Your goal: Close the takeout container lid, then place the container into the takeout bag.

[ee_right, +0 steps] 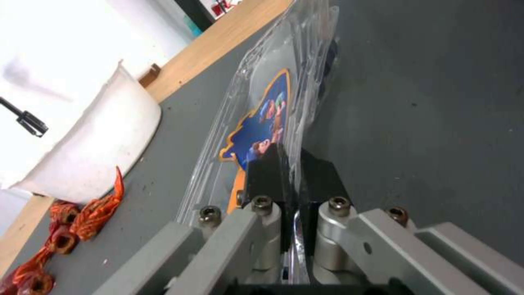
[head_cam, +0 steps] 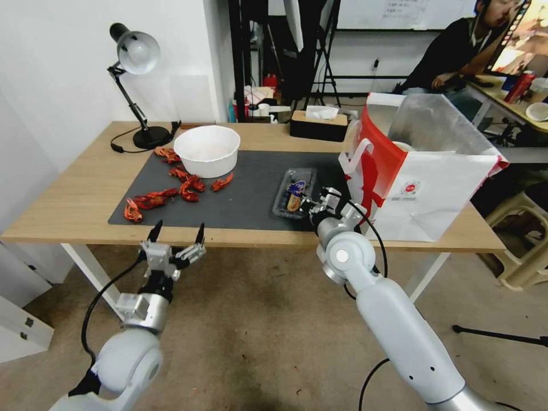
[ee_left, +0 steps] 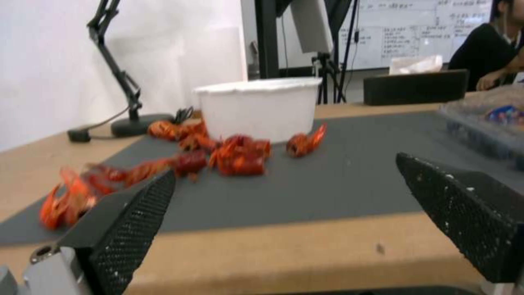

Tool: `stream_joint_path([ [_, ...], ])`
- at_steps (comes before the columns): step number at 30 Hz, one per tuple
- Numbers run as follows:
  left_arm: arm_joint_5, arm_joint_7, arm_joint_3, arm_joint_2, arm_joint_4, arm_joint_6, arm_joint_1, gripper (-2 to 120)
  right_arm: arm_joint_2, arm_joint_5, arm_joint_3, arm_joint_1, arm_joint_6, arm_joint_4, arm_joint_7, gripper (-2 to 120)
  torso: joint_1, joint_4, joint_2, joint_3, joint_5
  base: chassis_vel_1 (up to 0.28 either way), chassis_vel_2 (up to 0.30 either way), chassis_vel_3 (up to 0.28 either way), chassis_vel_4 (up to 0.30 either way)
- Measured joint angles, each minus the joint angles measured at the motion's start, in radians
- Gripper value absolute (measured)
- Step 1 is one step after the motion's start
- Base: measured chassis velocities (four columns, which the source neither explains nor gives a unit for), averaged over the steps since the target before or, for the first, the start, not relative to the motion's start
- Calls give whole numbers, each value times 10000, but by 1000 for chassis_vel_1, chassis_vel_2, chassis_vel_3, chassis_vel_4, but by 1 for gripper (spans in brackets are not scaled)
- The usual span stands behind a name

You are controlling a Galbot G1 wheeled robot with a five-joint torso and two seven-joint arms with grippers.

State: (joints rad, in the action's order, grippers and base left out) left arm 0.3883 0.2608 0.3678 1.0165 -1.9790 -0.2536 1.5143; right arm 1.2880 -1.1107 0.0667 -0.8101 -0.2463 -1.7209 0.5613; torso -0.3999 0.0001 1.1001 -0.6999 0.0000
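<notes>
Standing at the desk (head_cam: 74, 200)'s right end, the takeout bag (head_cam: 434, 188) gapes upward, its left side just right of the takeout container (head_cam: 294, 193). The container lies on the dark mat (head_cam: 251, 171), long axis near-to-far. The right gripper (ee_right: 289, 172) has its jaws pinching the clear near rim, its contents hard to see. The left gripper (head_cam: 176, 235) hovers off the near edge, jaws spread.

Your wooden table (head_cam: 74, 200) carries a dark mat (head_cam: 245, 188) across its middle, a black desk lamp (head_cam: 137, 85) at the far left and a tissue box (head_cam: 318, 123) at the far edge. On the right stands the takeout bag (head_cam: 434, 182).
</notes>
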Motion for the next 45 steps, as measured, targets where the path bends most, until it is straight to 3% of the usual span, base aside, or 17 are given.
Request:
stream_joint_path([
  [13,-10,5,133,23,250,-323,316,100,25,-73,69,29,11,-190,-19,0,0,-1,0,-1,0,0,0,0,0],
  [24,-12,19,191,44,301,-299,324,100,-261,-881,634,518,-208,-1973,-90,0,-2,-1,0,0,0,0,0,0,0],
  [29,-18,33,197,81,297,-293,308,100,-670,-1184,1224,910,-372,-2751,-270,0,-2,0,-1,0,1,0,0,0,0],
  [32,-54,40,196,121,290,-286,284,100,-1130,-1210,2203,1464,-605,-3232,-125,0,-1,-1,0,-1,1,0,0,0,0],
  [45,-96,49,38,146,292,-274,100,100,-2424,-276,4134,1732,-1343,-2931,912,0,-2,-2,0,-1,5,0,0,0,0],
])
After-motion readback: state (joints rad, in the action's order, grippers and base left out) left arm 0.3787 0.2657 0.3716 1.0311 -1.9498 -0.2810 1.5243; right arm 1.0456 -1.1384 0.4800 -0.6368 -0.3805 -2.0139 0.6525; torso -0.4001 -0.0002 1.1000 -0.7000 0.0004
